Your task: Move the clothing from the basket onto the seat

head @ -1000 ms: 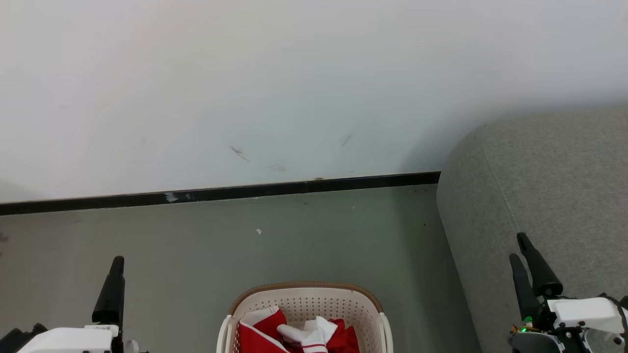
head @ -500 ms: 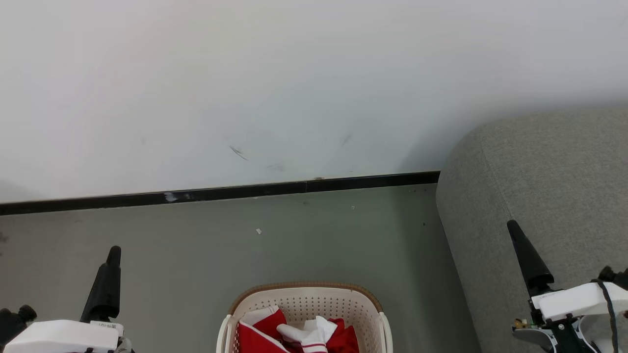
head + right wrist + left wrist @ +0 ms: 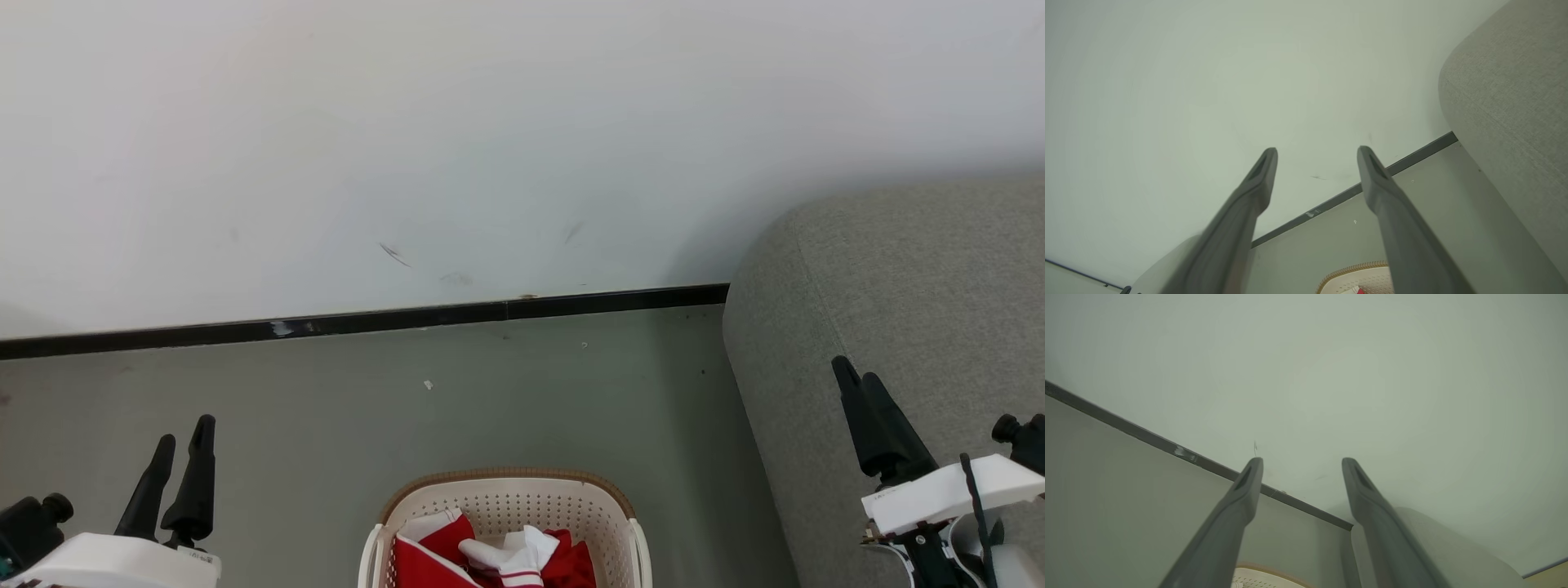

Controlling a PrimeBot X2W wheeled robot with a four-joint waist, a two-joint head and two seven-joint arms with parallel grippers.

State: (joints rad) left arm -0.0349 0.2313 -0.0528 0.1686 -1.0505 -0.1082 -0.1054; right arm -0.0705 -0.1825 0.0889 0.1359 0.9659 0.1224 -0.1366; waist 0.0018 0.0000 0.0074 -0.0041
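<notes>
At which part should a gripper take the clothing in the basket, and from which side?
Probably the bunched white fold at the middle of the clothing, coming straight down from above. The basket walls close off every side, leaving only the top open, and that fold seems to stand above the rest, so it can be pinched.

You face a corner of what looks like a plainly furnished living room. A grey fabric sofa (image 3: 898, 310) fills the right, and a laundry basket (image 3: 506, 475) of red and white clothing (image 3: 433, 555) sits near, at centre. Far behind, a scuffed white wall (image 3: 490, 122) meets a grey-green floor (image 3: 326, 408) along a black skirting board (image 3: 367, 321).
</notes>
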